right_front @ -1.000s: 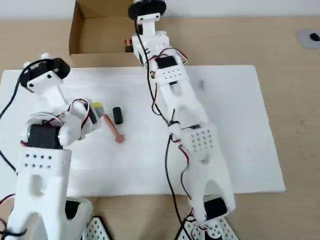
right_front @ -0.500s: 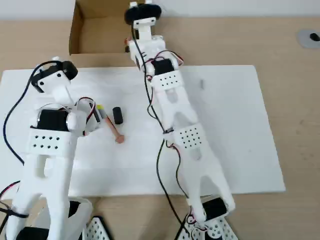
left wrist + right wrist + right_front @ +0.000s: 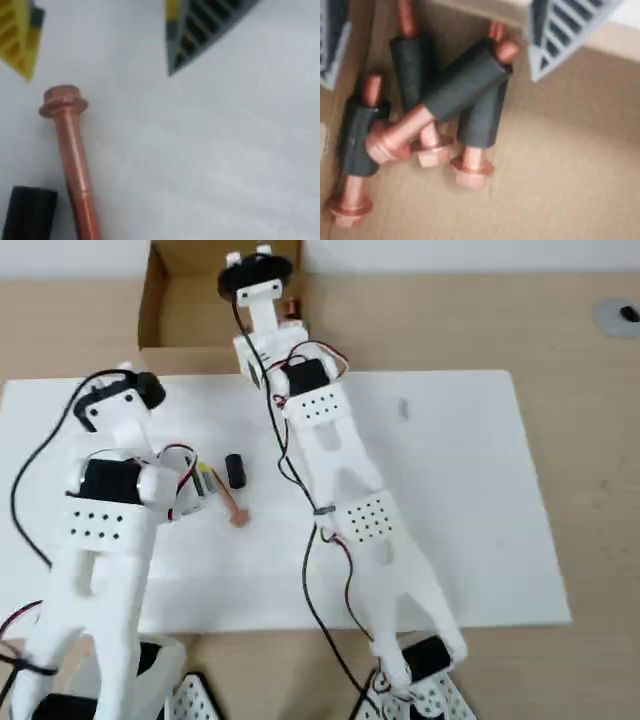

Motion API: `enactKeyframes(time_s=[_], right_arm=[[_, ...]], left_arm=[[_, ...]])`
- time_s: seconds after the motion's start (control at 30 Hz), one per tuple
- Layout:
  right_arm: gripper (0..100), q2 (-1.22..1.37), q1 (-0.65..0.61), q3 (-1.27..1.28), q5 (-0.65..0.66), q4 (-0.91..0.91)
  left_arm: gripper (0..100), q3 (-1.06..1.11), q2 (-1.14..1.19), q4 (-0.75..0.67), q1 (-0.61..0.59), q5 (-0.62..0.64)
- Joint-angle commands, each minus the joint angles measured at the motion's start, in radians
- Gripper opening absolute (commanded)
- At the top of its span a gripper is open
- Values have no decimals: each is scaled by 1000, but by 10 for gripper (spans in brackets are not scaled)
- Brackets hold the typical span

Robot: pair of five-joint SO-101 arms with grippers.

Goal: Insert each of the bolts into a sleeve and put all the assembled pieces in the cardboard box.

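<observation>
- We are holding our left gripper [image 3: 97, 70] spread open just above the bare bolt [image 3: 70, 160], which is lying on the left part of the white mat [image 3: 225, 150], beside a loose sleeve [image 3: 27, 215].
- We are hanging our right gripper [image 3: 432, 80], jaws released, over the far cardboard box [image 3: 560, 175], where four assembled pieces [image 3: 465, 85] are lying piled.

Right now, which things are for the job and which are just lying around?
For the job: bolt, sleeve, box, assembled pieces in it.
Just lying about: white mat, grey disc on the table.
</observation>
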Motion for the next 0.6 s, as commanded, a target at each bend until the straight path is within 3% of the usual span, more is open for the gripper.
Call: enactKeyframes(time_s=[0.0,0.13,0.27,0.57], right_arm=[[302,-36,-16,-58,8,34],[302,-101,-15,-58,11,170],[302,-179,-8,-58,40,341],[300,-298,16,-58,46,657]], left_arm=[[189,-49,2,20,12,-11],[190,-51,31,28,12,-35],[190,-110,263,78,8,-58],[186,-554,796,215,21,-12]])
